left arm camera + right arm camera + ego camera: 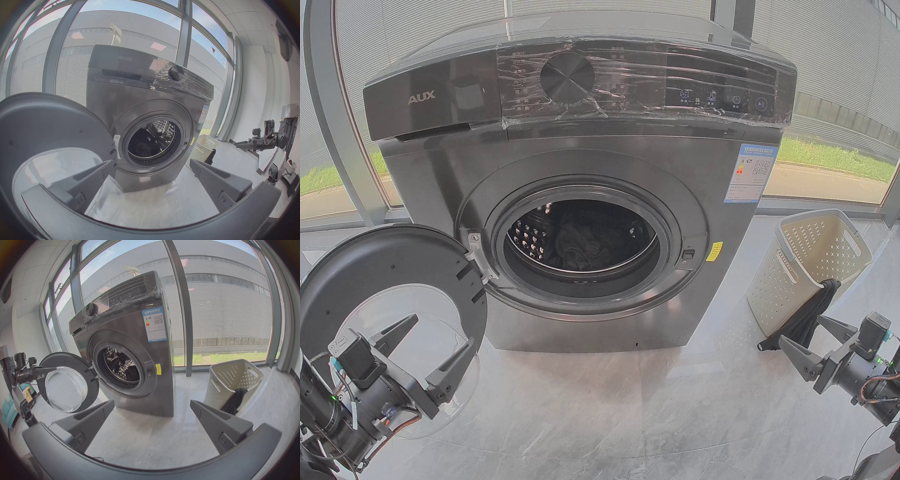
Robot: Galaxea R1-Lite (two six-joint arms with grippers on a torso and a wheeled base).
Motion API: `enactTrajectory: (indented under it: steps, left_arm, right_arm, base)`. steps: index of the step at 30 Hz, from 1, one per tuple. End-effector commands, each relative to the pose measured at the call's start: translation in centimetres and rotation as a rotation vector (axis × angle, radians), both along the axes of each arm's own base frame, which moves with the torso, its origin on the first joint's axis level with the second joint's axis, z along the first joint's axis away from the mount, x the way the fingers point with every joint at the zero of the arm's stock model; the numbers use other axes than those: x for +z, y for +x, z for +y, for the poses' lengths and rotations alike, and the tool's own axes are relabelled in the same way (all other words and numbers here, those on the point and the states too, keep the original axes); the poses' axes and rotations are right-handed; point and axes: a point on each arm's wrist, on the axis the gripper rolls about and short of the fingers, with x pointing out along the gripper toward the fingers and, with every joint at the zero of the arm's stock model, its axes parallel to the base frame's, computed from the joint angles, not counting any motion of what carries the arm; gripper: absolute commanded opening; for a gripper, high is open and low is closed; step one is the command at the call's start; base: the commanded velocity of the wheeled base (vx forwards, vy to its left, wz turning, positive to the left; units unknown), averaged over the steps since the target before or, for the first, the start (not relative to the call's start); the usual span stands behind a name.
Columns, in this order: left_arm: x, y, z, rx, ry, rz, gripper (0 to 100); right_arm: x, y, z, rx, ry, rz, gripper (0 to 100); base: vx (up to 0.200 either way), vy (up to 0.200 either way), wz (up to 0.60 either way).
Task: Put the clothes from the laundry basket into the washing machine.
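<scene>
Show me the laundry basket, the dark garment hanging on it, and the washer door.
laundry basket (778, 287): head view, on its perforated side wall.
dark garment (800, 317): head view, on the part hanging down outside the basket.
washer door (381, 257): head view, on its dark outer ring.

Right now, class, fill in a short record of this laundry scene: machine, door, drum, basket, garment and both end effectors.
Washing machine: grey front-loader on the floor
Door: swung open to the robot's left
Drum: dark clothes inside
Basket: white, right of the machine
Garment: dark, draped over the basket's rim, reaching the floor
Left end effector: open, empty, before the door
Right end effector: open, empty, near the garment
</scene>
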Motion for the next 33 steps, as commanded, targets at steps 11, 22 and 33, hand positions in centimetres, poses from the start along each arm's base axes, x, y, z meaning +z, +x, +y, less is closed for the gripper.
enactTrajectory:
  steps: [11,22,33]
  left_arm:
    - [-0.4,-5.5,4.6,0.086,0.002,-0.011,100]
    - [-4.2,-11.4,7.9,0.278,-0.016,-0.032,100]
    - [-6.1,-12.6,7.9,0.395,0.071,0.005,100]
  right_arm:
    - [-0.8,-8.2,-4.5,-0.111,-0.006,-0.027,100]
    - [-2.4,-12.4,-5.9,-0.247,-0.023,-0.169,100]
    - [-4.6,-14.1,-6.1,-0.314,-0.017,-0.132,100]
  base:
    - [0.000,0.000,0.00]
    - [0.000,0.000,0.00]
    - [0.000,0.000,0.00]
